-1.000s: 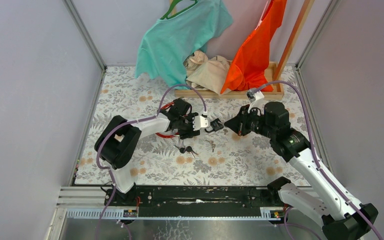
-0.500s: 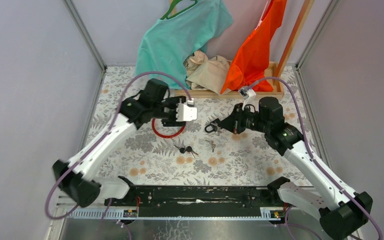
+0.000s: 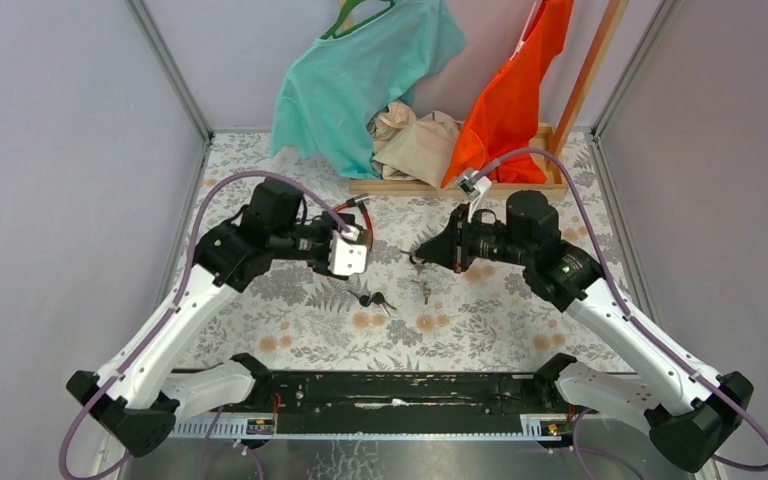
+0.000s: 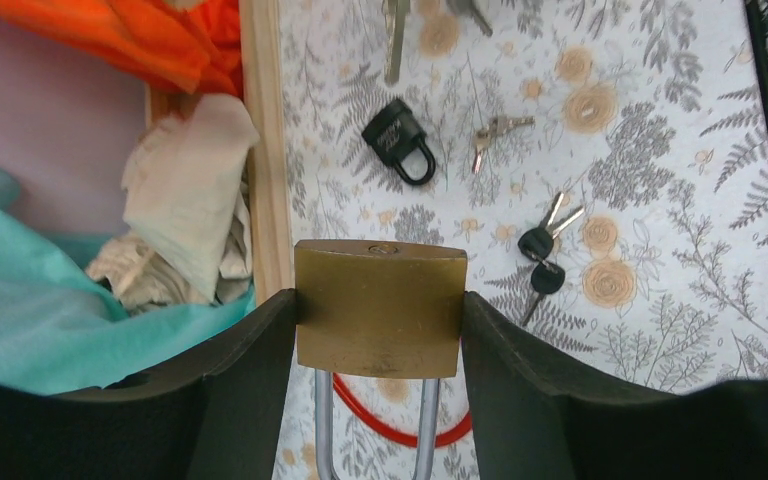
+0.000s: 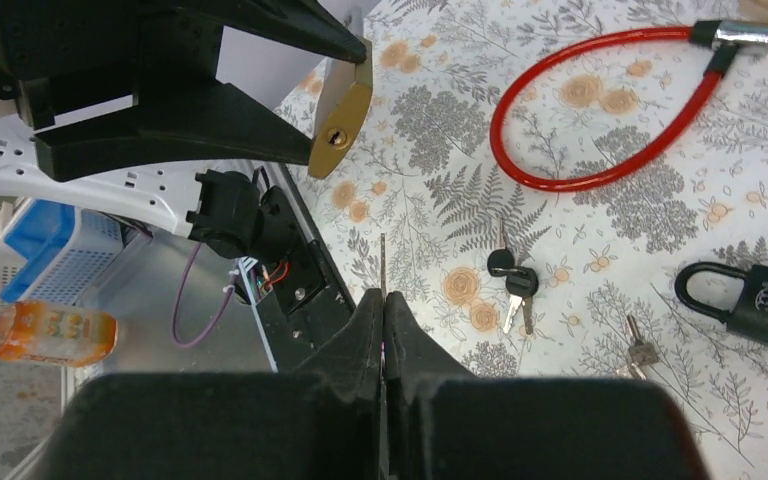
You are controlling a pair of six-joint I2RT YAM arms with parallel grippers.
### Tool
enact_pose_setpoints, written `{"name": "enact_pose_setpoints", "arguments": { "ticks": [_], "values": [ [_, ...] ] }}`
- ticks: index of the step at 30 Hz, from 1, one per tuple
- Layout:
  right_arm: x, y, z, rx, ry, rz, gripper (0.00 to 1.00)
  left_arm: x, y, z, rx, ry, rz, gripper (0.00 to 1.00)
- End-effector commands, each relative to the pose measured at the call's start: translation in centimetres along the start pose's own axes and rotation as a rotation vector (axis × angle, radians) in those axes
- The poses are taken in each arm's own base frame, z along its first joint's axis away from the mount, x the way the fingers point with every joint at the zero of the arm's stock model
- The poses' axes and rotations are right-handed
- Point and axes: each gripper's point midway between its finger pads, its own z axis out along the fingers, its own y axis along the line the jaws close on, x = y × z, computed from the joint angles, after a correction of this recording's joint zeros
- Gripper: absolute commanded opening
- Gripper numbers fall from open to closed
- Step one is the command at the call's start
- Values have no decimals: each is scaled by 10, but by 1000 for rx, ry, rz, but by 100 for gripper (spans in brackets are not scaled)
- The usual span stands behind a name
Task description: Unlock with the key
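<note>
My left gripper (image 4: 380, 305) is shut on a brass padlock (image 4: 378, 310), gripping its body by both sides and holding it above the table, the steel shackle pointing back toward the wrist. The padlock's keyhole end (image 5: 333, 137) faces my right gripper (image 5: 383, 298). That gripper is shut on a thin silver key (image 5: 383, 262), seen edge-on, with its blade sticking out past the fingertips. From above, the right gripper (image 3: 426, 250) sits a short way right of the left gripper (image 3: 352, 252), and a gap separates key and padlock.
On the floral mat lie a black padlock (image 4: 398, 140), two black-headed keys (image 3: 372, 299), small silver keys (image 3: 422, 291) and a red cable lock (image 5: 600, 110). At the back stands a wooden rack base (image 3: 460, 186) with a teal shirt (image 3: 360, 70), an orange garment (image 3: 510, 100) and beige cloth (image 3: 415, 140).
The left arm has pulled back to the left and lifted the brass padlock. The right gripper has moved left with the key, toward the padlock.
</note>
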Motion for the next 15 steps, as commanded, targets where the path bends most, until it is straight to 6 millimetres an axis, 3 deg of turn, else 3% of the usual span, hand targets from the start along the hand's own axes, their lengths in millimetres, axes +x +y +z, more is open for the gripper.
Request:
{"name": "enact_pose_setpoints", "arguments": {
  "ticks": [1, 9, 15],
  "values": [
    [-30, 29, -7, -18, -91, -140, 0, -56, 19, -13, -116, -227, 132, 0],
    [-46, 46, -1, -12, -146, -204, 0, -65, 26, -11, -237, -273, 158, 0],
    [-45, 52, 6, -13, -143, -230, 0, -68, 28, -8, -249, -272, 136, 0]
  ]
}}
